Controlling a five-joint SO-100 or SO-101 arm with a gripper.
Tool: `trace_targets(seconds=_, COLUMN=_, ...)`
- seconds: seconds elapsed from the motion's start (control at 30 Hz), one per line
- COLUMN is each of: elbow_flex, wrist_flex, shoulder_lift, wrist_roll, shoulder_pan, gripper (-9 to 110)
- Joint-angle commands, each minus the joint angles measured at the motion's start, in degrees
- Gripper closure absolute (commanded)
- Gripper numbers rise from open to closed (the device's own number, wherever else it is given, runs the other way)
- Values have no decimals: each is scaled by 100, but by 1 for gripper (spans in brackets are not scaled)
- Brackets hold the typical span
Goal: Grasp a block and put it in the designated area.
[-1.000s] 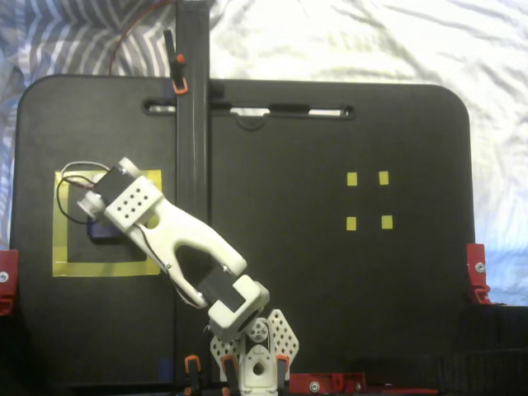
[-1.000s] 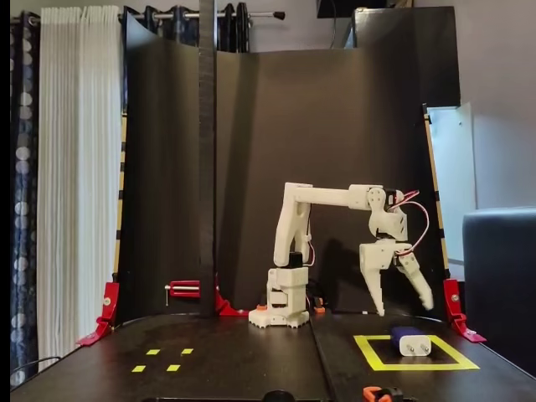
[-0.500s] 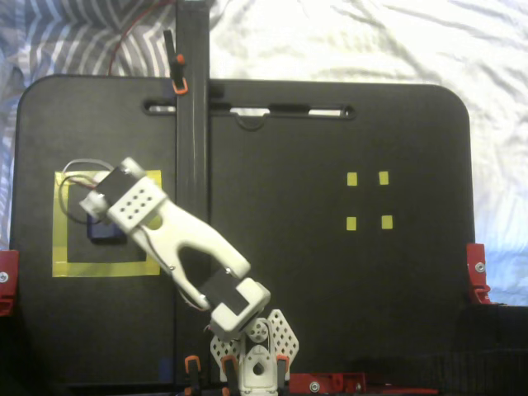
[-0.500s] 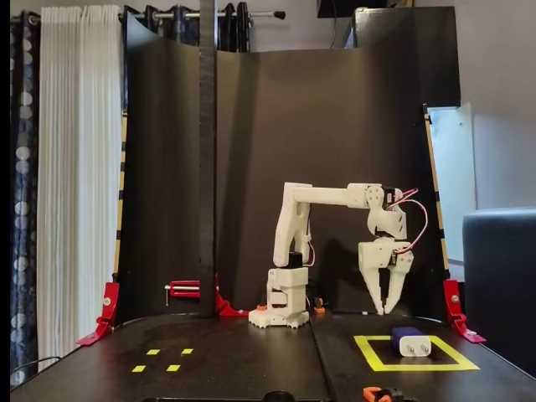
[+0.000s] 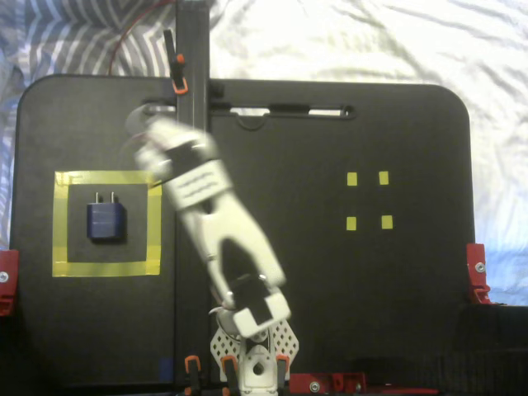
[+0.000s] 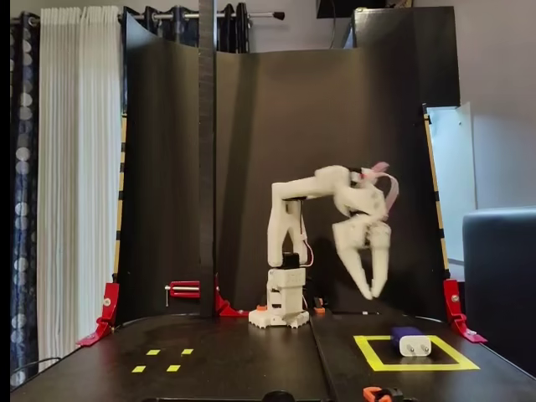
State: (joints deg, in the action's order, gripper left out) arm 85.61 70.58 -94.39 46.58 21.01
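The dark navy block (image 5: pixel 106 221) lies on the black board inside the yellow tape square (image 5: pixel 107 268) at the left of a fixed view, its two silver prongs pointing toward the back. In the other fixed view the block (image 6: pixel 410 342) rests inside the tape square (image 6: pixel 419 367) at the right front. My white gripper (image 6: pixel 372 293) hangs point-down in the air, above and to the left of the block, with its fingers shut and nothing in it. From above, the gripper (image 5: pixel 142 134) is motion-blurred, beyond the square's far right corner.
A black upright post (image 5: pixel 191 49) stands at the back of the board, near the arm. Four tiny yellow markers (image 5: pixel 368 200) sit on the right half. Red clamps (image 5: pixel 477 272) grip the board's edges. The arm's base (image 5: pixel 247 363) is at the front middle. Black panels (image 6: pixel 352 126) wall the back.
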Motion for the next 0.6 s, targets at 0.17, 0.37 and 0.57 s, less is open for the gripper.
trace_targets(seconds=0.17, elbow_flex=-149, wrist_flex=-738, shoulder_lift=-826, wrist_roll=-158, shoulder_pan=-1239, gripper=102)
trace_targets(seconds=0.37, elbow_flex=431, wrist_flex=-1635, shoulder_lift=-1450, wrist_roll=-686, shoulder_pan=-1802, gripper=102)
trace_targets(seconds=0.57, elbow_flex=1354, wrist_flex=-2830, shoulder_lift=-2048, wrist_roll=-1345, shoulder_pan=-2083, gripper=102)
